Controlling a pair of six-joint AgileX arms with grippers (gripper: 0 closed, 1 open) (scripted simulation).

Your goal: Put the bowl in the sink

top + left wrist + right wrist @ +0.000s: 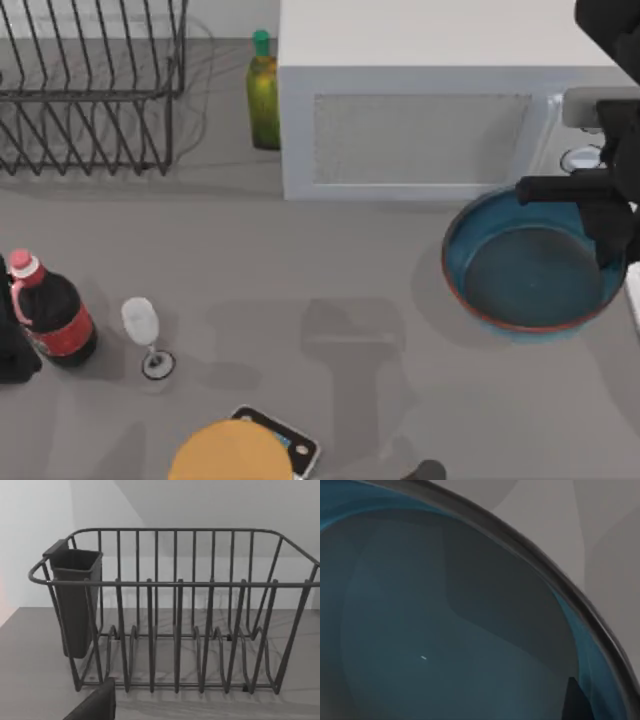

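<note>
The bowl [530,270] is wide and shallow, teal-blue inside with a reddish-brown rim, and sits at the table's right just in front of the microwave. My right gripper [608,240] reaches down from the top right corner onto the bowl's right rim. The right wrist view looks closely into the bowl's glossy blue inside [445,630], with its dark rim curving past. My left gripper [12,345] is parked at the table's far left edge, facing the dish rack. The sink is out of view.
A white microwave [420,130] stands at the back. A wire dish rack [90,90] fills the back left, a green bottle [264,95] beside it. A cola bottle [52,310] and wine glass [145,335] stand left; a round orange-topped thing [232,455] lies front centre.
</note>
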